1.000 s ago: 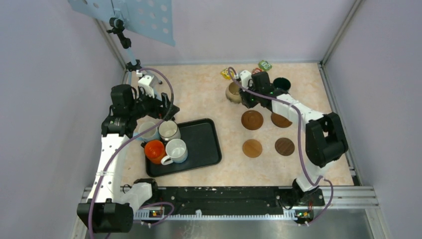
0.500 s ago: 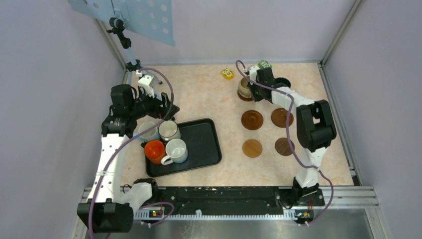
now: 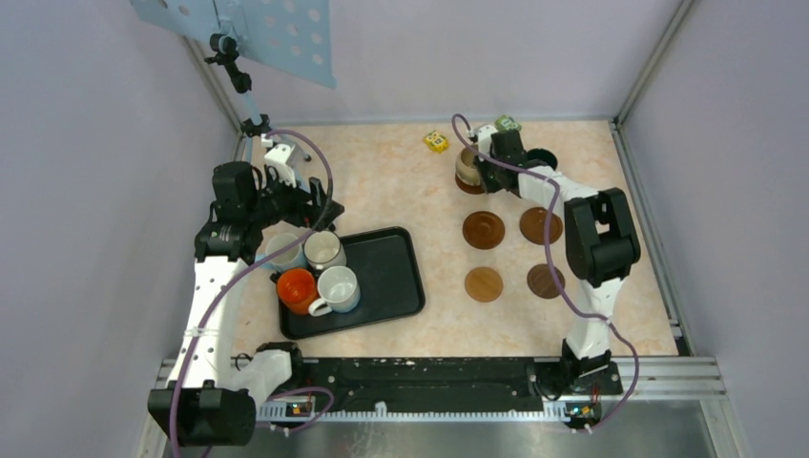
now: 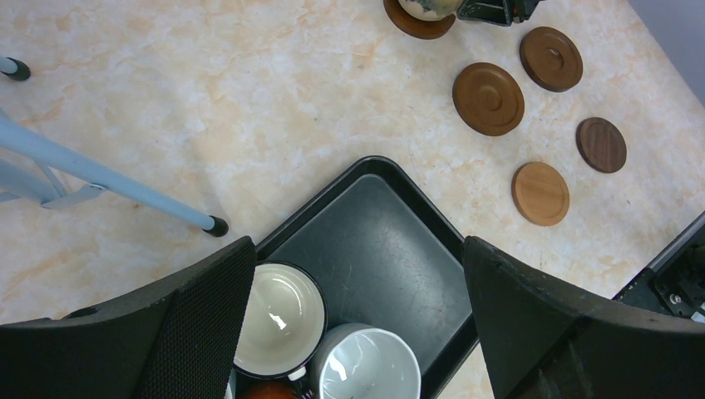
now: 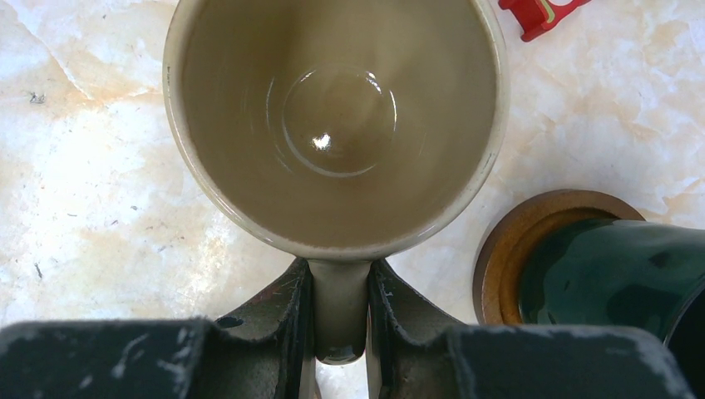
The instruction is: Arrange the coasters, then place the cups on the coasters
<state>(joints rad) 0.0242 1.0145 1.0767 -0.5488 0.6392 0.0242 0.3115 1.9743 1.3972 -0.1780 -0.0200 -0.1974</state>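
My right gripper (image 3: 485,164) is shut on the handle of the beige cup (image 3: 467,166), which stands upright over a dark coaster (image 3: 469,186) at the back; touching or just above, I cannot tell. In the right wrist view the fingers (image 5: 295,307) pinch the handle below the beige cup (image 5: 337,125). The dark green cup (image 5: 615,274) sits on its coaster (image 5: 499,266) to the right. Two free coasters (image 3: 484,230) (image 3: 540,225) lie in one row, two more (image 3: 484,283) (image 3: 546,281) nearer. My left gripper (image 4: 357,316) hangs open above the tray's cups.
The black tray (image 3: 382,277) holds an orange cup (image 3: 297,289), a white cup (image 3: 339,288), a dark-rimmed white cup (image 3: 324,250) and a blue-handled one (image 3: 284,251). Yellow (image 3: 437,142) and green (image 3: 508,124) blocks lie at the back, a red block (image 5: 544,10) beyond the beige cup.
The right arm carried the beige cup a little back and to the right over the dark coaster, then held still. The left arm has not moved.
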